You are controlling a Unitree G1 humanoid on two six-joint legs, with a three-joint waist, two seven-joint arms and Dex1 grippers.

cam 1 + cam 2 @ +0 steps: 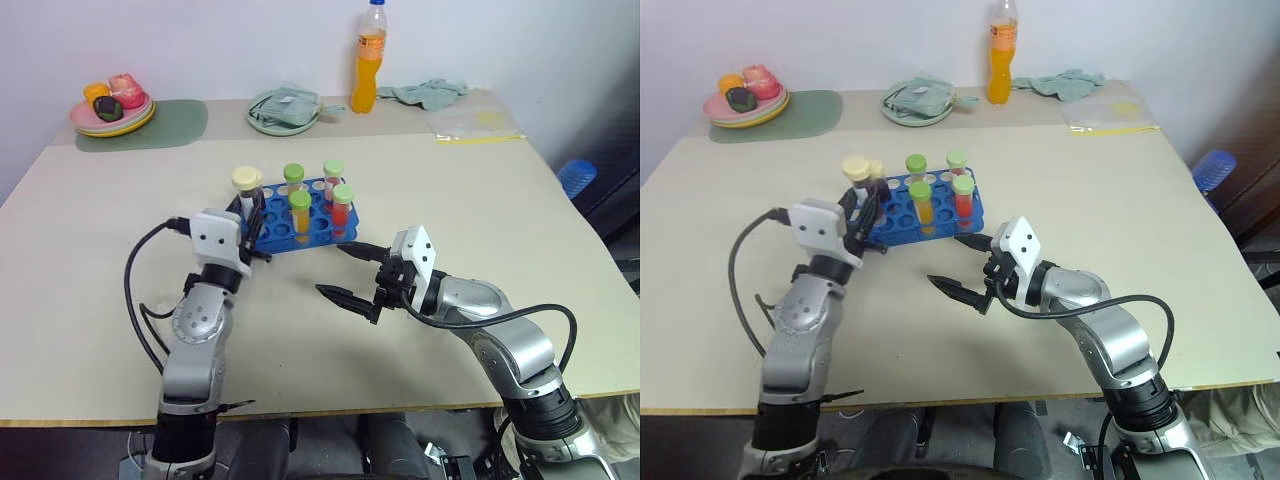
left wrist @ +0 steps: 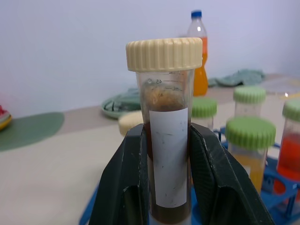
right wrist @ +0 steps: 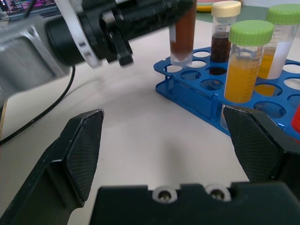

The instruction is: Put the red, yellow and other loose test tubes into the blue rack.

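Observation:
The blue rack (image 1: 283,240) stands mid-table and holds several upright tubes: green-capped ones with yellow liquid (image 1: 300,212) and red liquid (image 1: 342,208), and a cream-capped dark one (image 3: 220,33). My left gripper (image 1: 250,215) is shut on an upright test tube (image 2: 169,117) with a cream cap, a white label and brown liquid. That tube's bottom (image 3: 183,40) hangs just above a hole at the rack's left end. In front of the rack, low over the table, my right gripper (image 1: 335,270) is open and holds nothing.
Along the table's far edge stand an orange drink bottle (image 1: 369,60), stacked plates with toy food (image 1: 112,108) on a green mat (image 1: 165,125), a green plate with a cloth (image 1: 285,110), another cloth (image 1: 430,92) and a plastic bag (image 1: 478,125). A round blue object (image 1: 577,177) lies beyond the right edge.

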